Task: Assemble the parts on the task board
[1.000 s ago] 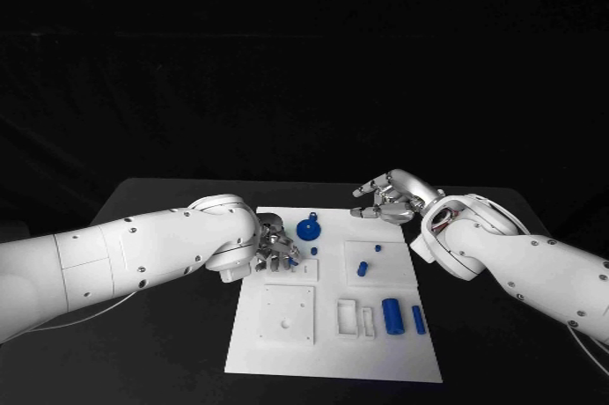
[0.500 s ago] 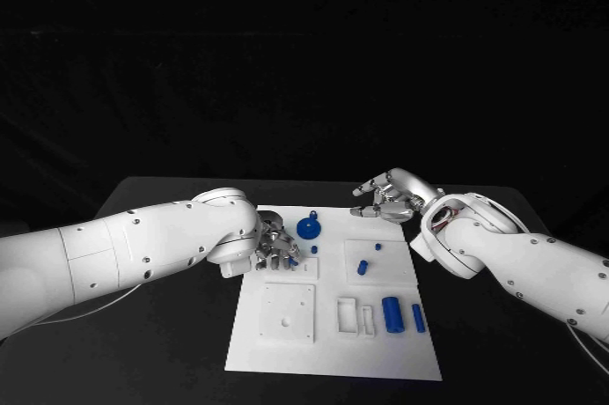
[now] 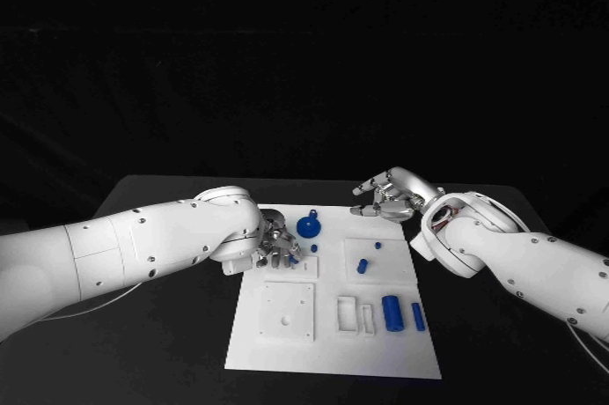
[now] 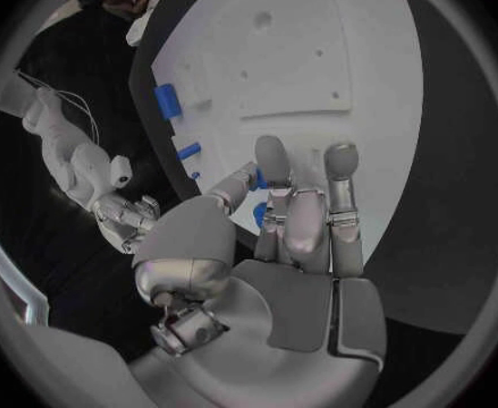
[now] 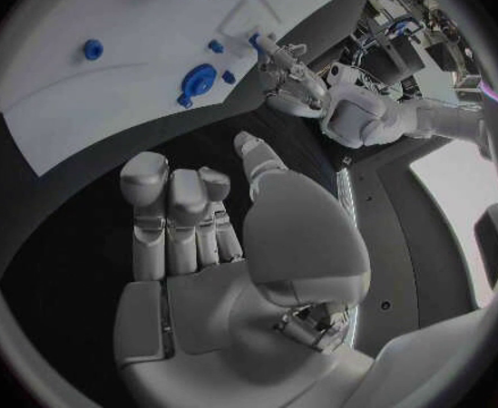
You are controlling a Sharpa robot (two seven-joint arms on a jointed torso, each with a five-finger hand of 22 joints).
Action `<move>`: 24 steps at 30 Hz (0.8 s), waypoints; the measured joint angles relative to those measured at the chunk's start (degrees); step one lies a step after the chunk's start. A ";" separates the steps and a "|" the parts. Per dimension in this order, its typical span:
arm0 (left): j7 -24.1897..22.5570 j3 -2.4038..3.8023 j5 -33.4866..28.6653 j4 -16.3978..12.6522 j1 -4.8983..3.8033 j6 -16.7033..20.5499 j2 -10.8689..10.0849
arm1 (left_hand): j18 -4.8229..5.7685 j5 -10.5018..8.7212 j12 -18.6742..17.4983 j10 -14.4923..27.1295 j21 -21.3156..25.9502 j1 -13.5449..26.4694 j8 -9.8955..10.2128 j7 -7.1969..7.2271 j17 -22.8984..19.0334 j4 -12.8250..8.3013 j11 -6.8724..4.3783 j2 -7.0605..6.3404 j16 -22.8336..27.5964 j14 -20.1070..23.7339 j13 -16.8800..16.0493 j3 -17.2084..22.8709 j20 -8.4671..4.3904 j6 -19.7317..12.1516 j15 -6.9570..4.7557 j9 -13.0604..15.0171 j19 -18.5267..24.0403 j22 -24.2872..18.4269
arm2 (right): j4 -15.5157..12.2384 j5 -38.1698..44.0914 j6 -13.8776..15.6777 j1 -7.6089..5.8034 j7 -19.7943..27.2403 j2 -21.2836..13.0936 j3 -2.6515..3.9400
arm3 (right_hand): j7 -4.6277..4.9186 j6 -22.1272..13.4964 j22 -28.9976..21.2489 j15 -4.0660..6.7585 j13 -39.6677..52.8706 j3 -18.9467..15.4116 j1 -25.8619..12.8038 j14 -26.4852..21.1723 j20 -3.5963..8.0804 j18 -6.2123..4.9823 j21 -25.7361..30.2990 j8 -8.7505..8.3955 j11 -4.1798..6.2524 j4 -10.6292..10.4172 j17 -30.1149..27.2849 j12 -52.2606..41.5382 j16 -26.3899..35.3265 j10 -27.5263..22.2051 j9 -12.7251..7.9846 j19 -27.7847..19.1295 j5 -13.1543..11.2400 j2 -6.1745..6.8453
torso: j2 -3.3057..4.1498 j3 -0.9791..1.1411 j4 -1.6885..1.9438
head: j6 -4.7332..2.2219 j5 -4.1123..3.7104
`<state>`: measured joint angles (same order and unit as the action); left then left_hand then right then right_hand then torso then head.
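The white task board (image 3: 333, 343) lies mid-table. My left hand (image 3: 277, 245) hovers over its far left corner, and a small blue part (image 3: 295, 258) sits between its thumb and fingers (image 4: 260, 212). Beside it stands a round blue part with a stem (image 3: 309, 227), and a tiny blue piece (image 3: 313, 247) lies just below that. My right hand (image 3: 391, 198) is off the board's far right corner, fingers apart, holding nothing (image 5: 192, 218). Two small blue pieces (image 3: 362, 267) lie mid-board. A blue cylinder (image 3: 392, 314) and a thin blue bar (image 3: 418, 318) lie nearer me.
A square white recessed plate (image 3: 288, 312) and narrow white slots (image 3: 356, 317) occupy the board's near half. Black table (image 3: 165, 335) surrounds the board on all sides. The round blue part (image 5: 200, 79) and my left hand (image 5: 283, 68) also appear in the right wrist view.
My left hand has stayed in place, still holding the small blue part. The right hand has stayed put.
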<state>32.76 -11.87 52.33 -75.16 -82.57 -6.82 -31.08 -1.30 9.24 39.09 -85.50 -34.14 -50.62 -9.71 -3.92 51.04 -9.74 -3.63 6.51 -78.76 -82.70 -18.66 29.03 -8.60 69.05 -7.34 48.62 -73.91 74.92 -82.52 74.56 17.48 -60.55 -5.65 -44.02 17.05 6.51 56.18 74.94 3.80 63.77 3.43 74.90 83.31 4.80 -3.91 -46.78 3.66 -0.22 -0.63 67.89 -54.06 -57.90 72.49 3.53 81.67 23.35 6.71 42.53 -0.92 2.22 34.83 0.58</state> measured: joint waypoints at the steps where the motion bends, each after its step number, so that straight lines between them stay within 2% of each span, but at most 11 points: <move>1: -0.01 0.00 0.28 0.02 0.01 0.01 0.02 | 0.00 0.00 0.00 0.00 0.15 0.00 0.00 0.00 -0.11 0.00 0.00 0.00 0.23 0.00 0.06 0.00 0.00 0.00 0.00 0.00 0.00 0.00 | 0.00 0.00 0.00 0.00 0.00 0.00 0.00 | 0.00 0.00 0.00 0.00 0.00 0.00 0.00 0.00 0.00 0.00 0.00 0.00 0.00 0.00 0.00 0.00 0.00 0.00 0.00 0.00 0.00 0.00 | 0.00 0.00 0.00 | 0.02 -0.04; 14: -0.03 -0.09 2.02 0.32 0.59 -0.03 -0.03 | 0.00 -0.24 0.00 0.00 0.33 -0.01 0.07 0.00 -0.18 -0.07 0.00 0.00 0.26 0.18 0.08 -0.07 0.00 0.00 -0.15 -0.02 0.00 -0.01 | -0.02 0.00 0.00 0.00 0.00 0.05 0.00 | 0.00 0.00 -0.01 0.00 0.00 0.00 0.00 0.00 0.00 0.00 0.00 0.00 0.00 0.00 0.00 0.00 0.00 0.00 0.00 0.00 0.00 0.00 | -0.02 -0.03 0.09 | 0.54 -0.33; 24: -0.10 -0.09 2.32 -0.19 0.73 -0.12 -0.25 | 0.00 0.11 0.00 0.00 0.33 -0.04 0.17 0.00 -0.27 -0.08 0.00 -0.02 0.26 0.26 0.17 -0.08 0.00 0.00 -0.08 -0.03 0.00 -0.01 | 0.01 0.09 -0.01 0.01 0.01 0.16 0.00 | 0.00 0.00 -0.01 0.00 -0.06 0.32 -0.23 0.00 0.00 0.00 0.24 0.00 0.00 0.32 -0.06 0.00 0.22 0.00 0.00 0.00 0.00 -0.23 | -0.07 0.00 0.08 | 0.70 -0.26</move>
<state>32.66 -11.95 54.65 -75.36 -81.84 -6.94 -31.33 -1.30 9.35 39.09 -85.50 -33.81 -50.65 -9.54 -3.93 50.77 -9.82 -3.63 6.48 -78.50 -82.44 -18.48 28.95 -8.60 69.06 -7.42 48.59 -73.90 74.91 -82.51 74.65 17.48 -60.54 -5.63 -43.85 17.05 6.50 56.18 74.93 3.80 63.71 3.75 74.67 83.32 4.80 -3.91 -46.54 3.66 -0.22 -0.30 67.83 -54.06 -57.68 72.49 3.53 81.67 23.35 6.49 42.47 -0.92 2.31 35.53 0.32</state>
